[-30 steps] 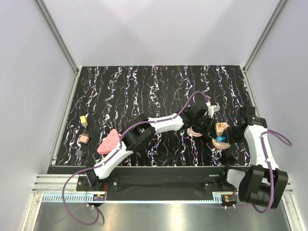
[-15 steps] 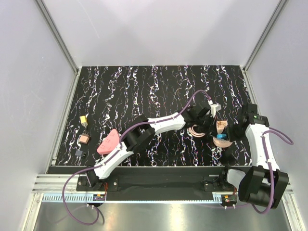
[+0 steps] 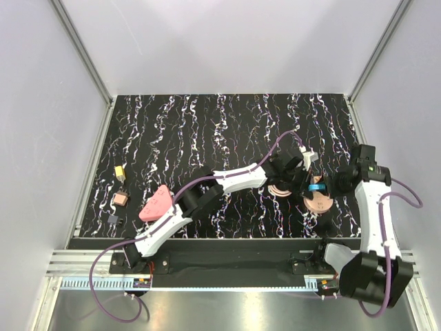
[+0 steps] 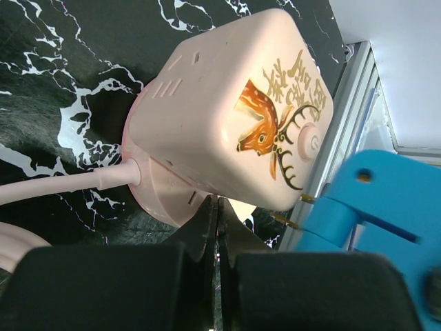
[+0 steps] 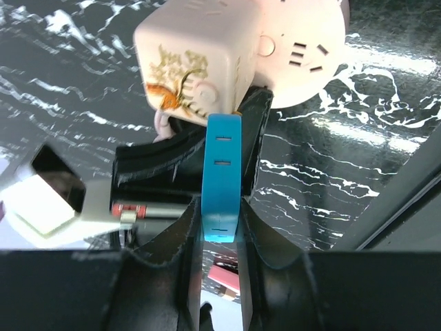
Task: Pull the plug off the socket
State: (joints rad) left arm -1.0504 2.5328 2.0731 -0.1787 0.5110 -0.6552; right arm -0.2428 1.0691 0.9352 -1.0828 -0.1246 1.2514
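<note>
Right gripper [image 5: 221, 221] clamped on flat blue plastic plug [image 5: 222, 172]. Left gripper [image 4: 215, 210] pressed together at base rim of pink cube-shaped plastic socket with deer print [image 4: 227, 110]; unclear if pinching anything. Plug and socket centre-right in top view. Since a second ago: left fingers closed fully, right arm swung up-frame, plug shifted. Brass pins [image 4: 293, 222] bare beside socket, so probably unplugged.

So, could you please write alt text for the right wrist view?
The right gripper is clamped on a blue plug at the centre of the frame. Just above it sits a pink cube socket with a deer drawing, on a black marbled table.
</note>
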